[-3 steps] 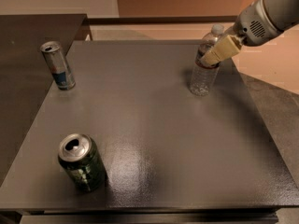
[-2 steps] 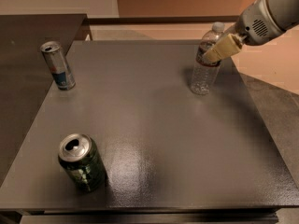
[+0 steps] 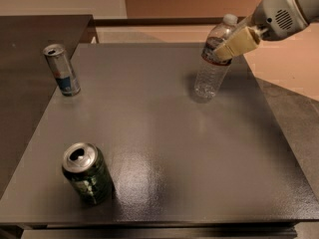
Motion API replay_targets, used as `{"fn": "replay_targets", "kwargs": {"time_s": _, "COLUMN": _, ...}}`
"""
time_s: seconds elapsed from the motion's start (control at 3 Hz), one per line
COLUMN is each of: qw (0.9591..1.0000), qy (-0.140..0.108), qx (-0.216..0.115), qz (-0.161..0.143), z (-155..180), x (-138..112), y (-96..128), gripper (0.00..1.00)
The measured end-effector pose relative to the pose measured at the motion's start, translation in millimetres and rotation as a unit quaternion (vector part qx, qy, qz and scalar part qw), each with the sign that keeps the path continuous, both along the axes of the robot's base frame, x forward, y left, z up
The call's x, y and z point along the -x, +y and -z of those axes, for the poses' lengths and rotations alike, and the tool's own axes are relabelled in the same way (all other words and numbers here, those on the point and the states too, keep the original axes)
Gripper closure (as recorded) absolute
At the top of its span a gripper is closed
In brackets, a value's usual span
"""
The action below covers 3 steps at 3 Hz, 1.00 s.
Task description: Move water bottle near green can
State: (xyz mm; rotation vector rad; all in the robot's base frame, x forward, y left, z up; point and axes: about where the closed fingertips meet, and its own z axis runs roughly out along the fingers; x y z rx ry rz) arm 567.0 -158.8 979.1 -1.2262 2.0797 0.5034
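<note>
The gripper (image 3: 223, 51) reaches in from the far right corner of the counter (image 3: 199, 153), and its pale fingers (image 3: 239, 43) are clamped across the upper part of the water bottle (image 3: 212, 73), at the dark label band just below the shoulder. Only the near finger shows plainly; the other is hidden behind the plastic, so the hold is a judgement from how the bottle sits.

The bottle is close to the far edge, right of the middle. Its long axis is nearly upright but leans, with the white cap (image 3: 230, 19) tipped toward the right edge and the base nearer the counter's middle. Whether the base touches the surface or hangs just above it cannot be told.

The green can (image 3: 87, 176) stands well apart, near the front left corner. So the coming move runs on a diagonal: from the gripper, the can lies toward the front edge and toward the left edge at once, across most of the counter. The silver-and-blue can (image 3: 62, 69) stands by the left edge toward the far corner, off that line, and should not be in the way.
</note>
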Motion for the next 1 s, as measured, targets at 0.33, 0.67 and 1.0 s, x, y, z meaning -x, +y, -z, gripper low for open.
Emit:
{"fn": "replay_targets", "kwargs": {"time_s": 0.33, "qw": 0.9981, "qy": -0.002, "qx": -0.019, "qz": -0.059, "z": -17.2, "x": 25.0, "y": 21.0, "gripper": 1.00}}
{"fn": "replay_targets", "kwargs": {"time_s": 0.67, "qw": 0.9932, "qy": -0.005, "qx": -0.022, "qz": -0.114, "z": -25.7, "x": 51.5, "y": 39.8, "gripper": 1.00}}
{"fn": "replay_targets", "kwargs": {"time_s": 1.0, "qw": 0.9876, "qy": -0.006, "qx": -0.017, "qz": -0.156, "z": -26.5, "x": 74.3, "y": 53.1, "gripper": 1.00}}
